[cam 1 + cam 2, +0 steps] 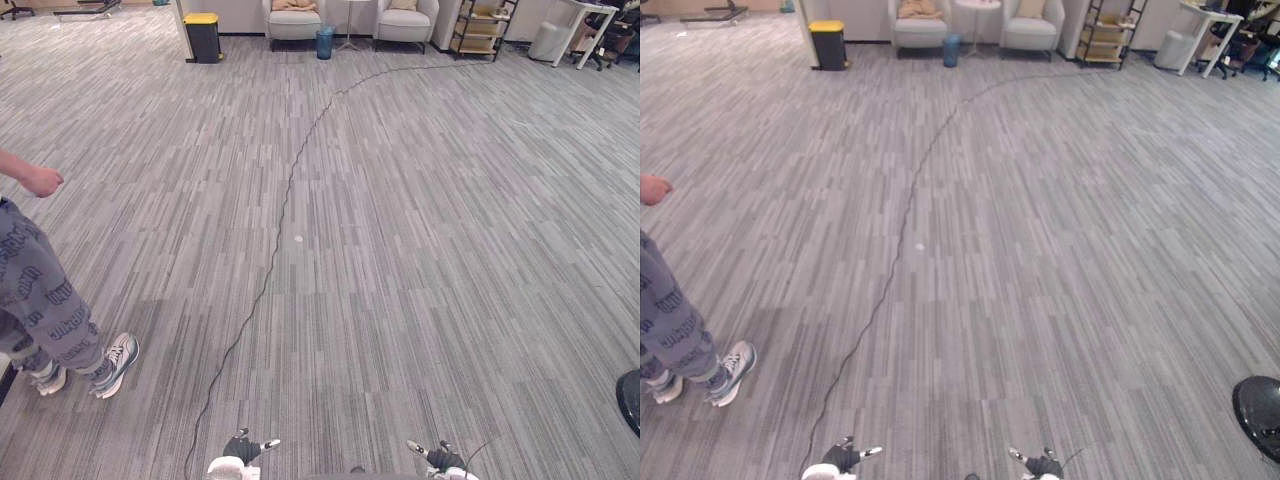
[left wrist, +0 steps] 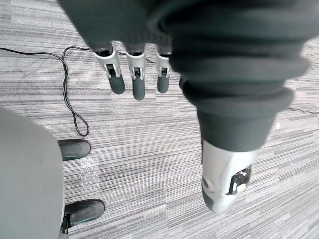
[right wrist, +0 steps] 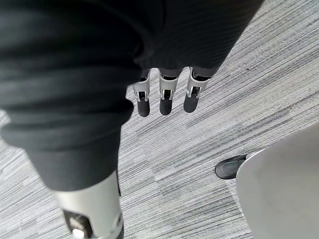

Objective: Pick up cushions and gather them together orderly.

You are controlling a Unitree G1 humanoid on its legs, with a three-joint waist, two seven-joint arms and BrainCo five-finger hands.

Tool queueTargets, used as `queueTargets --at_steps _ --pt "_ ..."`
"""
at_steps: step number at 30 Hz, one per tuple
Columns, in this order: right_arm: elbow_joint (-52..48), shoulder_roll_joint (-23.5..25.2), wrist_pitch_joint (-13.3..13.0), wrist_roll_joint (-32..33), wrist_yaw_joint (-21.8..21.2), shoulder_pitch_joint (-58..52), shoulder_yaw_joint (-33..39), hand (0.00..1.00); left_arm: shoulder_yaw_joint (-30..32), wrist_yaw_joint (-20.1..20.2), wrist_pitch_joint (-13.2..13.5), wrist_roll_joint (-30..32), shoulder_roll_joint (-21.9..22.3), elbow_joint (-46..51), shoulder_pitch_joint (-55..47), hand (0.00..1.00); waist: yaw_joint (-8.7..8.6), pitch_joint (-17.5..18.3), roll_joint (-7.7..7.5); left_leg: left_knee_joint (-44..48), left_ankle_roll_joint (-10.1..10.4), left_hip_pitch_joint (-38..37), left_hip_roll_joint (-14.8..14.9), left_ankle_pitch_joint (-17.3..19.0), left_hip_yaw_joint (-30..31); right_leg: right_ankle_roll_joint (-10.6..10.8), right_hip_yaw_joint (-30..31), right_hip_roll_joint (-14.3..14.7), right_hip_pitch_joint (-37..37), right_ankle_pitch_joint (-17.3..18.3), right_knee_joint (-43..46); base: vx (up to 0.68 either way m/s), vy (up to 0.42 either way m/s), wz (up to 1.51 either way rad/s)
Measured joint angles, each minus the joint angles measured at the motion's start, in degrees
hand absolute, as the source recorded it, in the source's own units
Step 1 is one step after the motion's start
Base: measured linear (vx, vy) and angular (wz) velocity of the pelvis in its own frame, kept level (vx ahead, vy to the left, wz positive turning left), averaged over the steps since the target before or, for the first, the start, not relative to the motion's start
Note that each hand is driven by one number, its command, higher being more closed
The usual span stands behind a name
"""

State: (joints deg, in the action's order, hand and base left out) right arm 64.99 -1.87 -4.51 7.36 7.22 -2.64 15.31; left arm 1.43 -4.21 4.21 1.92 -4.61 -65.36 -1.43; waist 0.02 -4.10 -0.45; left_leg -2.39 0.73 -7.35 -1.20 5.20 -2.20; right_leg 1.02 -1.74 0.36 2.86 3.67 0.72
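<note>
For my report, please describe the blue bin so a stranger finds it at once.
At the far wall stand two pale armchairs. The blue bin stands on the floor between them. The other bin, further left, is black with a yellow lid.

- carpet (image 1: 420, 260) lies open ahead;
- a person (image 1: 45, 300) stands close on the left;
- a black round thing (image 1: 1260, 412) sits on the right;
- chairs (image 1: 294, 24) and a bin (image 1: 203, 38) stand far off
</note>
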Motion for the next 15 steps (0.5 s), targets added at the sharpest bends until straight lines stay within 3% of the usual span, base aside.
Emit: queueTargets --at_steps 2,4,5,6,7,9,11,13,14,15 --pt "-0.10 -0.42 -0.10 0.21 -0.16 0.29 0.29 0.00 2.01 0.48 0.00 -0.88 0.38 0.40 0.21 0.00 0.02 -1.36 0.90 10.41 1.06 4.17 0.76 6.36 -0.35 -0.79 0.19 0.50 -2.18 3.98 6.15 -0.02 -0.049 -0.08" --pt "-0.78 -0.44 -0.18 0.75 -0.20 0.27 0.61 0.00 3.89 0.77 -0.03 -1.20 0.82 1.30 0.06 0.00 0.27 -2.11 0.93 16.54 2.19 6.45 1.48 8.93 -0.77 -1.52 0.28 0.70 -4.16 7.19 11.32 0.01 -0.056 0.04" --pt "-1.65 -0.17 -0.22 1.77 -0.16 0.35 1.01 0.00 4.99 0.89 -0.06 -1.51 0.58 2.68 0.17 0.00 0.28 -3.04 -0.50 22.71 2.68 9.33 1.53 9.29 -2.86 -1.99 0.00 -0.17 -5.68 9.89 15.24 0.02 -0.063 0.22" --pt "-1.94 -0.12 -0.20 1.86 -0.11 0.39 1.26 0.00 5.70 0.88 -0.02 -1.59 0.58 3.38 0.23 0.00 0.32 -3.65 -0.80 25.57 2.68 10.78 1.59 9.30 -4.05 -2.14 -0.11 -0.64 -5.98 10.57 16.25 0.02 -0.090 0.35" --pt "-3.64 -0.11 -0.21 2.12 0.13 0.38 1.67 0.00 7.25 0.80 0.09 -2.10 1.03 4.73 0.28 0.00 0.37 -5.22 -0.36 32.04 1.86 14.03 3.39 10.79 -7.65 -2.72 -0.76 -0.97 -5.65 11.95 17.49 0.04 -0.069 0.31" --pt "-3.81 -0.97 -0.14 2.28 0.39 0.30 2.46 0.00 8.85 0.77 0.25 -2.97 2.33 5.82 0.34 0.00 0.58 -5.73 1.05 34.60 0.88 18.39 6.09 12.36 -11.70 -2.74 -1.29 -1.71 -4.87 13.49 17.92 0.15 0.017 0.26" --pt "-4.07 -0.45 -0.11 2.27 0.44 0.37 2.11 0.00 8.86 0.79 0.50 -3.28 2.84 6.79 0.21 0.00 1.23 -5.73 1.10 30.97 1.06 22.56 6.17 10.93 -13.26 -1.88 -0.99 -3.74 -3.74 14.84 17.03 0.25 0.137 0.02" --pt "-4.30 -0.43 -0.08 2.23 0.43 0.32 1.91 0.00 8.94 0.86 0.66 -3.86 3.22 7.88 0.17 0.00 2.45 -5.56 1.38 22.65 2.37 25.30 6.38 5.54 -12.82 -0.54 0.19 -4.43 -2.68 15.66 14.72 0.33 0.230 -0.24" --pt "-4.31 -0.37 -0.09 2.25 0.44 0.33 1.92 0.00 9.13 0.87 0.84 -4.36 3.25 8.02 0.11 0.00 2.96 -5.51 1.33 22.41 2.11 25.49 6.51 3.71 -12.88 -0.31 0.72 -4.56 -2.46 16.01 14.34 0.37 0.292 -0.53" --pt "-4.30 -0.27 -0.07 2.21 0.46 0.32 1.99 0.00 10.01 0.94 1.32 -4.54 3.42 8.05 -0.03 0.00 3.87 -5.17 0.76 23.64 -0.19 26.16 6.18 0.91 -13.07 0.50 2.37 -5.35 -1.68 17.02 13.77 0.44 0.321 -0.55"
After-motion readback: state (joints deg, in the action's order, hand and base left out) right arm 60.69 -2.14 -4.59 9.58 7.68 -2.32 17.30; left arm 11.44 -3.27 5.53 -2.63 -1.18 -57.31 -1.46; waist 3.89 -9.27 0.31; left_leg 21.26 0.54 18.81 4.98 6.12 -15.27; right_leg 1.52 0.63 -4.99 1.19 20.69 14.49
